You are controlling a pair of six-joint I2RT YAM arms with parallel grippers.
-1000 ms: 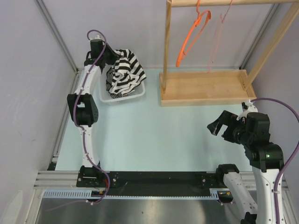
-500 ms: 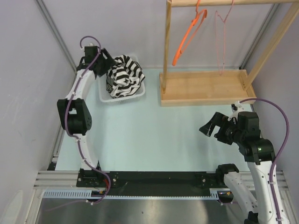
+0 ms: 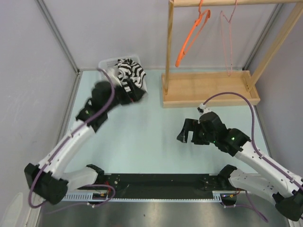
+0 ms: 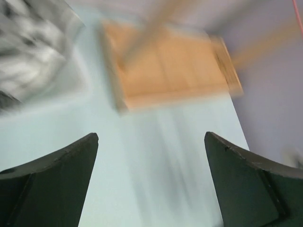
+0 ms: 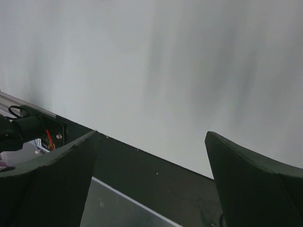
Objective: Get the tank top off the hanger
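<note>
Striped tank top (image 3: 129, 70) lies bunched in the far-left basket (image 3: 105, 63); left gripper (image 3: 131, 94) (just beside the basket) and right gripper (image 3: 186, 135) both released.

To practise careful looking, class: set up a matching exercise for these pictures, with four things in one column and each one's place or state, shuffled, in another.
Things
1 tank top
2 orange hanger
3 pink hanger
4 left gripper

Places or states
A jaws open
B bare, on the rail, nearer the upright post
C in the basket
D bare, on the rail, farther from that post

Pairs: 1-C, 2-B, 3-D, 4-A
</note>
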